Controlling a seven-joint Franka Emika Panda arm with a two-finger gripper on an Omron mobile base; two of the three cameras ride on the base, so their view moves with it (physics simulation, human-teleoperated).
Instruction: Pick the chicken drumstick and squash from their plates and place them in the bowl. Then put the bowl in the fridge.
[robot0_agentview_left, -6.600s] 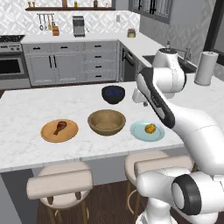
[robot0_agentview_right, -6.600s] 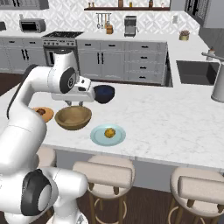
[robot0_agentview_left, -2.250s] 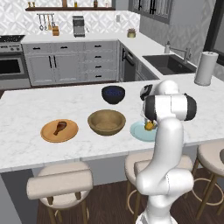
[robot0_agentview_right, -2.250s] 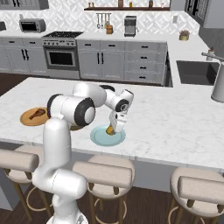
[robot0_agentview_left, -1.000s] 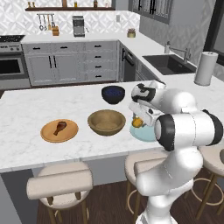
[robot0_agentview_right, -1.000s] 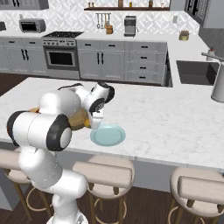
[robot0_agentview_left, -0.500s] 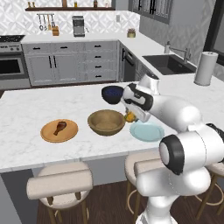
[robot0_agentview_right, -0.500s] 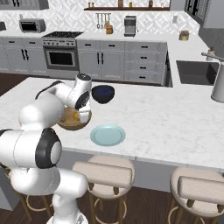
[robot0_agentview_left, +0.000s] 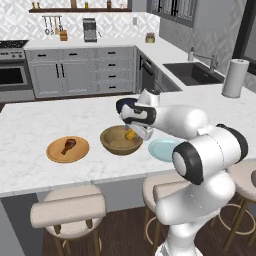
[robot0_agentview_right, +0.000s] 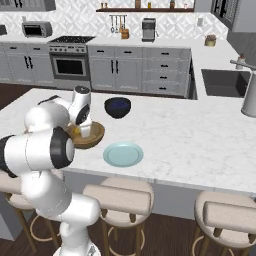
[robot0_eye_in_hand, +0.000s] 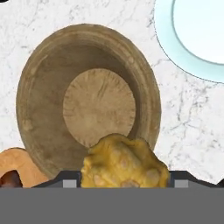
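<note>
Squash (robot0_eye_in_hand: 124, 162): 1 lumpy yellow-orange piece, held between the jaws of the gripper (robot0_agentview_left: 133, 135), which were closed on its 2 sides. It hung above the wooden bowl (robot0_agentview_left: 120, 140), over the bowl's rim area on the side toward the pale blue-green plate (robot0_agentview_left: 162, 149); in the hand view it sat at the bottom, overlapping the bowl's edge.

Wooden bowl: 1, wide and shallow, light brown, upright on the white marble surface (robot0_agentview_left: 45, 120), nothing lying on its flat bottom.

Pale blue-green plate: 1, bare, just beside the bowl, close to the near edge of the surface.

Chicken drumstick (robot0_agentview_left: 68, 145): 1, reddish-brown, lying on the orange-tan wooden plate (robot0_agentview_left: 68, 149), on the bowl's other side and apart from it.

Dark navy bowl (robot0_agentview_right: 117, 107): 1, on the surface behind the wooden bowl.

Stools (robot0_agentview_right: 118, 198): 2 or more, cushioned, along the near side of the surface.

Background: paper towel roll (robot0_agentview_left: 235, 78) upright by the sink (robot0_agentview_left: 192, 73); grey cabinets and oven (robot0_agentview_right: 70, 65) along the far wall.
</note>
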